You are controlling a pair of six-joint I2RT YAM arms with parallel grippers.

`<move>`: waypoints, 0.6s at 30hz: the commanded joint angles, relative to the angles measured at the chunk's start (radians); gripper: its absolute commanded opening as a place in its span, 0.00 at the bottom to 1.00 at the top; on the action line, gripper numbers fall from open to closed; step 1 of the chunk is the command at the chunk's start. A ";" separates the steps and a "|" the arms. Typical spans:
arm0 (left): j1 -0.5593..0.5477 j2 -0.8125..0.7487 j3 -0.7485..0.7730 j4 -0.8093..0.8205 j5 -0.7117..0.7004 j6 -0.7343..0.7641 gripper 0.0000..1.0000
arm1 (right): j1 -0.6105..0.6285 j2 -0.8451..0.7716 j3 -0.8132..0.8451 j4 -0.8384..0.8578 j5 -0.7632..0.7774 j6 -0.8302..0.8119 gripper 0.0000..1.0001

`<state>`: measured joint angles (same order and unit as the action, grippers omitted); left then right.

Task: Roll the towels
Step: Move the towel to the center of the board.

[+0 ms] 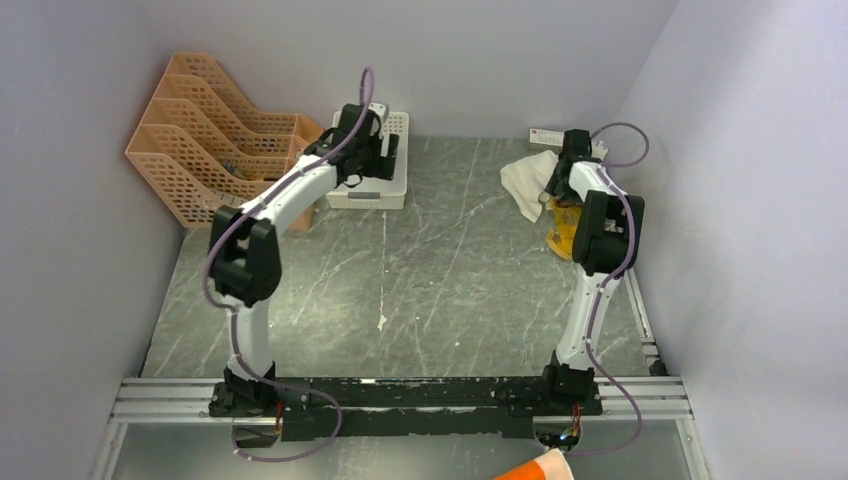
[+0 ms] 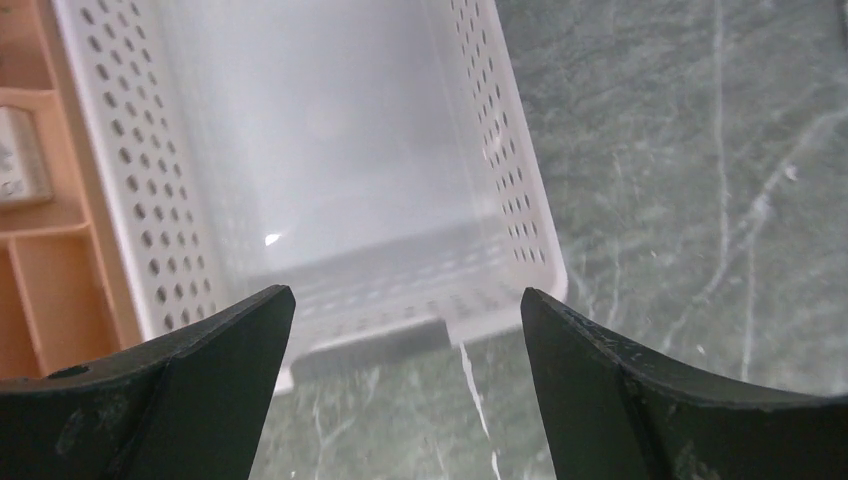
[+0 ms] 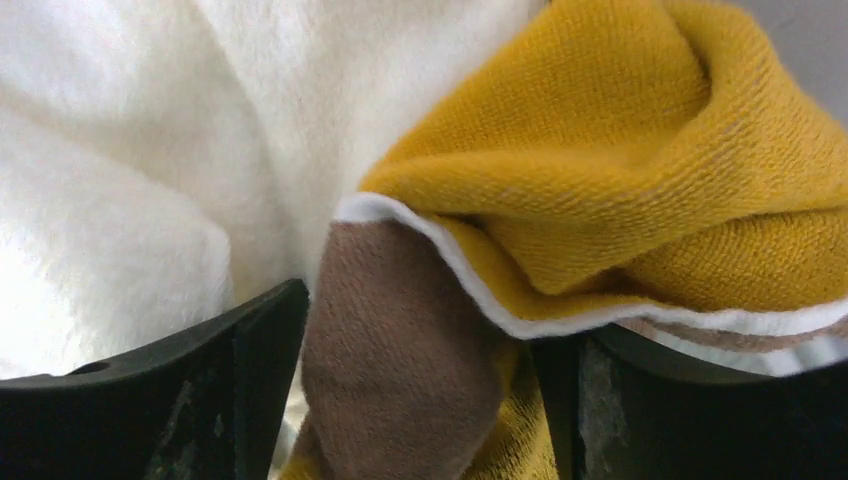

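Observation:
The two towels lie bunched together at the back right of the table. The cream-white towel (image 1: 525,178) is on the left. The brown-tan towel (image 1: 562,228) with its yellow side is right beside it, partly under my right arm. In the right wrist view my right gripper (image 3: 420,315) is pushed into the pile, jaws wide, a brown fold (image 3: 400,370) filling the gap between the fingers. The yellow cloth (image 3: 620,150) bulges above it and the cream cloth (image 3: 120,200) lies to the left. My left gripper (image 2: 407,292) hangs open and empty above the near end of the white basket (image 2: 520,190).
The white perforated basket (image 1: 368,197) stands at the back centre-left, with orange plastic file racks (image 1: 200,140) beside it against the left wall. A small white box (image 1: 545,134) sits at the back wall. The side walls close in left and right.

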<state>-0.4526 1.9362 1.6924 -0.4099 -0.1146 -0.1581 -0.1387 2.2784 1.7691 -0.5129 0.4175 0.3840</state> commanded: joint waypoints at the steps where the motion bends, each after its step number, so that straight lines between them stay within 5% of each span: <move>1: -0.010 0.158 0.179 -0.067 -0.038 0.032 0.96 | 0.042 -0.044 -0.160 -0.006 -0.116 0.027 0.69; 3: -0.015 0.231 0.270 -0.077 -0.041 0.040 0.96 | 0.078 -0.099 -0.262 0.019 -0.148 0.028 0.53; 6: -0.021 0.302 0.334 -0.042 -0.012 0.048 0.96 | 0.189 -0.222 -0.436 0.082 -0.202 0.035 0.07; 8: -0.024 0.349 0.384 -0.029 0.008 0.047 0.96 | 0.318 -0.315 -0.536 0.090 -0.201 0.053 0.00; 18: -0.030 0.570 0.600 -0.009 0.159 0.006 0.95 | 1.035 -0.529 -0.747 0.061 -0.224 0.369 0.00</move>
<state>-0.4717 2.4382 2.2223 -0.4408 -0.0605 -0.1276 0.7113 1.7782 1.0611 -0.3649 0.2565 0.5743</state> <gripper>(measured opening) 0.951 0.086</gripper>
